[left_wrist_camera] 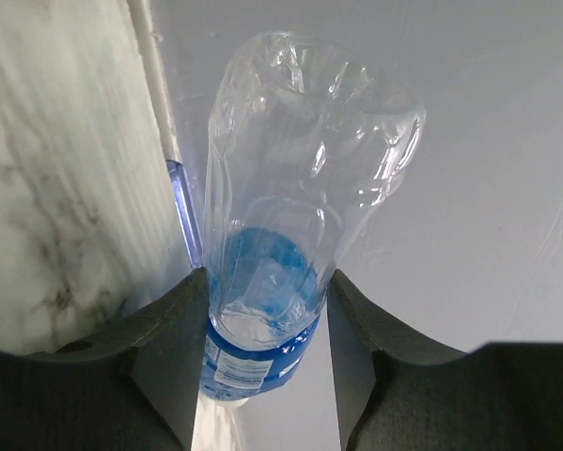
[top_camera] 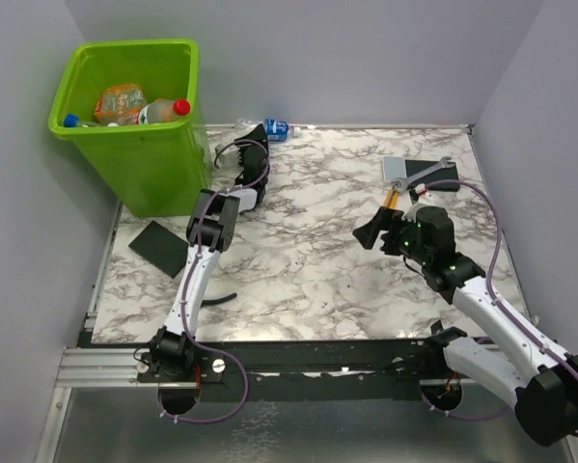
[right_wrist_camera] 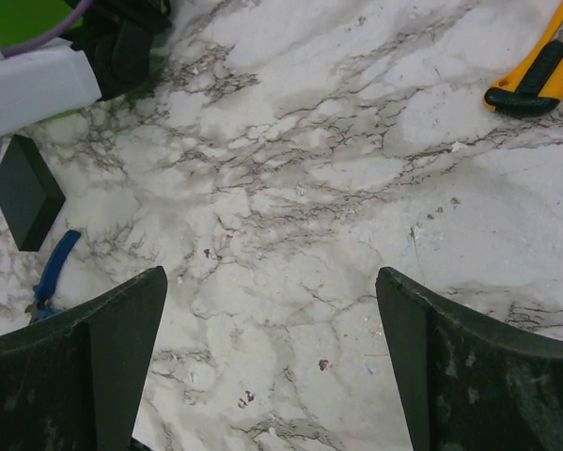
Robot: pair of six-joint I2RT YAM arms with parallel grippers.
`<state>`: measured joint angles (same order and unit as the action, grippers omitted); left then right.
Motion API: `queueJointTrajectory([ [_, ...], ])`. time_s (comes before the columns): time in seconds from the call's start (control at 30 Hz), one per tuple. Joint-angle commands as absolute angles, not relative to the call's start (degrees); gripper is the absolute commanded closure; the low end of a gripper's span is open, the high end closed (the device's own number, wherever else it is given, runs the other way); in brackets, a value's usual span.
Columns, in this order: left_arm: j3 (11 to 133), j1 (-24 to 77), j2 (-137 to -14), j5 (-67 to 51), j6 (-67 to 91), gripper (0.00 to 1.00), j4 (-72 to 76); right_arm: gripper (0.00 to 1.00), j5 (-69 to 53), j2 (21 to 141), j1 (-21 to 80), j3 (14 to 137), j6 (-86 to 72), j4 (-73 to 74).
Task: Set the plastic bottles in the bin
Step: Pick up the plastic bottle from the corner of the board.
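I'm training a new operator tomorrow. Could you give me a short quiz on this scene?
1. True or false: the right gripper holds a bottle.
2. The label on the bottle between the left gripper's fingers is: A red, B blue, C orange.
3. Fill in: the bin stands at the table's far ____ corner.
Key: 1 false, it is open; 2 B; 3 left.
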<state>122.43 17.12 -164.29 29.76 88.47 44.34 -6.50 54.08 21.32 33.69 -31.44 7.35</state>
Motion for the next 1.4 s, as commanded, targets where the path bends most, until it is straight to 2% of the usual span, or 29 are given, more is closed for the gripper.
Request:
queueJointTrajectory([
  [0.0,106.3,17.9,-154.3,28.5,85.7,1.00,51.6,0.04,-6.7,49.7,21.6,36.2,-31.0,7.5],
  [0.4,62.7,25.3,-120.3,26.2,79.8,1.00,65.9,0.04,-10.8,42.0,21.7,39.6,-30.0,10.1],
  [0.6,41.9,30.6,-100.1,25.1,76.7,1.00,67.3,0.04,-13.8,40.2,21.7,41.9,-29.8,12.9],
  [0.77,29.7,38.5,-83.5,28.1,74.1,1.00,67.3,0.00,-16.9,36.1,21.7,39.1,-32.4,9.3],
  [1.03,23.1,49.8,-65.7,36.4,70.0,1.00,66.3,0.00,-26.4,32.6,21.7,31.3,-47.1,-11.1],
  [1.2,24.5,52.3,-62.9,36.8,67.9,1.00,65.5,0.00,-32.2,35.2,21.7,30.8,-53.9,-23.6],
  [1.37,26.0,53.6,-62.9,36.1,67.9,1.00,65.4,0.00,-36.0,39.9,21.7,34.3,-53.4,-25.4],
])
